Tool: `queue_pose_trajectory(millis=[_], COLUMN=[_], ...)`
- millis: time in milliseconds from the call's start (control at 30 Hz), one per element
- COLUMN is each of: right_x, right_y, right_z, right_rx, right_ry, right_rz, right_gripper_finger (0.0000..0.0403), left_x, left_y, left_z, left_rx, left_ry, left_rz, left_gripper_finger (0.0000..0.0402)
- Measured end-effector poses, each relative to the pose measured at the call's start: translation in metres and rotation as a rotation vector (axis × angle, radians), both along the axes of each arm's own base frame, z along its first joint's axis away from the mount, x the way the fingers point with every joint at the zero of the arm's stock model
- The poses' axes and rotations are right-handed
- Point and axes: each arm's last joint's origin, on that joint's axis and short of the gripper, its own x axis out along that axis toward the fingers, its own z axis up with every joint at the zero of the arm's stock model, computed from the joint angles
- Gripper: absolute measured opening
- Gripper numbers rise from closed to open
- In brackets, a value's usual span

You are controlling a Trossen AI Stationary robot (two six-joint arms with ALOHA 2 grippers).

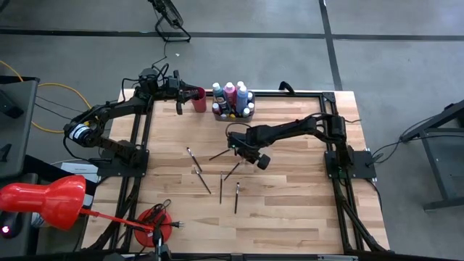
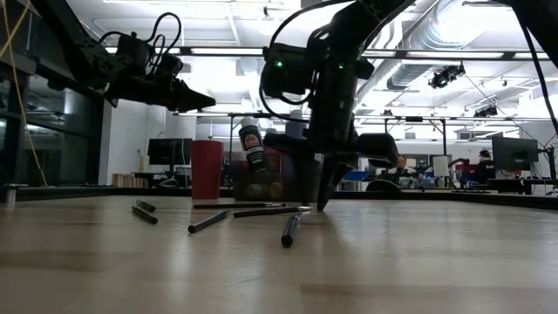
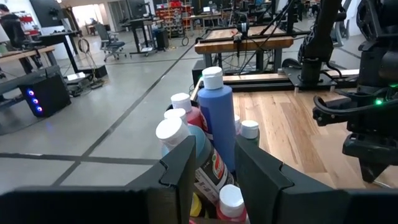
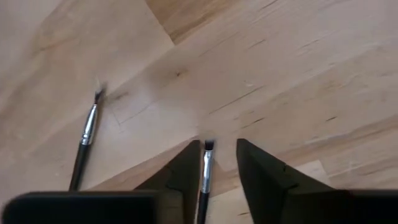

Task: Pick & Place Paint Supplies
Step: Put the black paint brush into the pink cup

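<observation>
Fingers of the right gripper are reaching down to the tabletop with a paintbrush lying between them, its bristle end poking out just past the tips. They are standing on either side of the handle so that a squeeze would catch it across its thin width; whether they are already pinching it I cannot tell, as a sliver of gap is showing on both sides. A second paintbrush is lying well off to one side of those fingers, probably left for a later trip. In the high view more loose brushes are scattered on the wood around the right gripper, so much of the gathering seems still to be done.

Farther off, the left gripper is hanging near a red cup, its fingers parted with nothing visible between them. Just beyond its tips the paint bottles are standing crowded together in a tray, apparently their collecting place. The left arm looks to be waiting.
</observation>
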Motion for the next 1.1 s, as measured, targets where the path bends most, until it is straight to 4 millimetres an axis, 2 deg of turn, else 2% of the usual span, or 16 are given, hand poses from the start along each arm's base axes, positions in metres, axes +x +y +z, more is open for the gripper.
queue_pose_trajectory(millis=[167, 300, 567, 700, 1000, 1100], right_x=[-0.002, -0.002, -0.003, -0.003, -0.007, -0.009], right_y=[0.000, 0.001, -0.001, -0.002, -0.007, -0.009], right_z=[-0.001, -0.002, -0.002, -0.001, 0.013, 0.023], right_rx=[-0.001, -0.015, -0.071, -0.107, -0.267, -0.313], right_ry=[0.018, 0.028, 0.032, 0.034, 0.043, 0.033], right_rz=[0.001, 0.020, 0.112, 0.211, 0.329, 0.364], right_gripper_finger=[0.0034, 0.0007, 0.0004, 0.0003, 0.0003, 0.0003], left_x=[0.000, 0.000, 0.000, 0.000, 0.000, 0.000], left_y=[0.000, 0.000, 0.000, 0.000, -0.001, -0.001], left_z=[0.000, 0.000, 0.000, 0.000, 0.000, 0.000], left_rx=[0.000, 0.001, 0.000, -0.006, -0.043, -0.075], left_ry=[0.000, 0.000, 0.000, -0.001, -0.009, -0.016], left_rz=[0.000, 0.000, 0.000, 0.000, -0.020, -0.039], left_gripper_finger=[0.0109, 0.0109, 0.0109, 0.0109, 0.0109, 0.0109])
